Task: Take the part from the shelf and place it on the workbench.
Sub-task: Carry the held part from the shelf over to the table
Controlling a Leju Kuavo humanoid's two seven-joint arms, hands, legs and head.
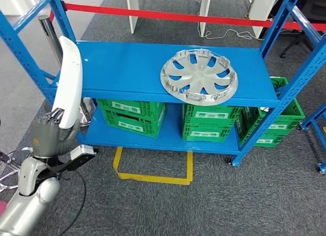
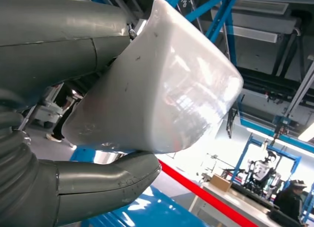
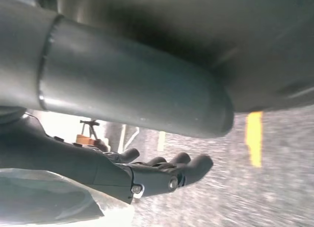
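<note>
A glossy white part, long and curved with a rounded end, stands nearly upright in the grip of the left hand, at the left end of the blue shelf. Its upper end rises beside the shelf's top deck. From the left wrist camera, the smooth shell sits clamped between thumb and fingers.

A round silver slotted wheel cover lies on the right half of the blue metal shelf's top deck. Green slatted plastic crates sit on the deck below, another beside the shelf's right end. A yellow tape outline marks the grey carpet in front. At the shelf's left end, the robot's left hand holds a long white curved plastic part upright.
</note>
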